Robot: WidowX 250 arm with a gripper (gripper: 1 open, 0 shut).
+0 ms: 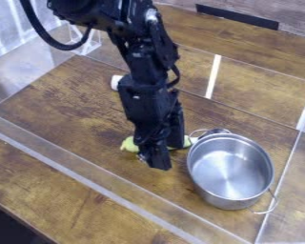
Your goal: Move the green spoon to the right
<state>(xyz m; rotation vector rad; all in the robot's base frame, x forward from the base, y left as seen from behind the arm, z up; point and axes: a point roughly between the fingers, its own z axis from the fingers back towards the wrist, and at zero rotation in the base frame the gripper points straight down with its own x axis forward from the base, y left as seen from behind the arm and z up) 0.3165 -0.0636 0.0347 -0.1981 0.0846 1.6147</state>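
Observation:
The green spoon (pixel 130 145) lies on the wooden table just left of the steel pot. The yellow-green ends of its handle show on either side of my fingers. My gripper (pixel 154 152) points straight down onto the middle of the spoon, fingertips at table level and straddling the handle. The dark fingers hide the contact, so I cannot tell whether they are pressing on the handle. The spoon's silver bowl shows behind the pot's rim.
The shiny steel pot (pixel 229 170) stands empty right of the gripper, almost touching the spoon's end. A small white object (pixel 117 83) peeks out behind the arm. Clear plastic walls (pixel 66 162) ring the work area, and a white rack (pixel 81 38) stands at the back left.

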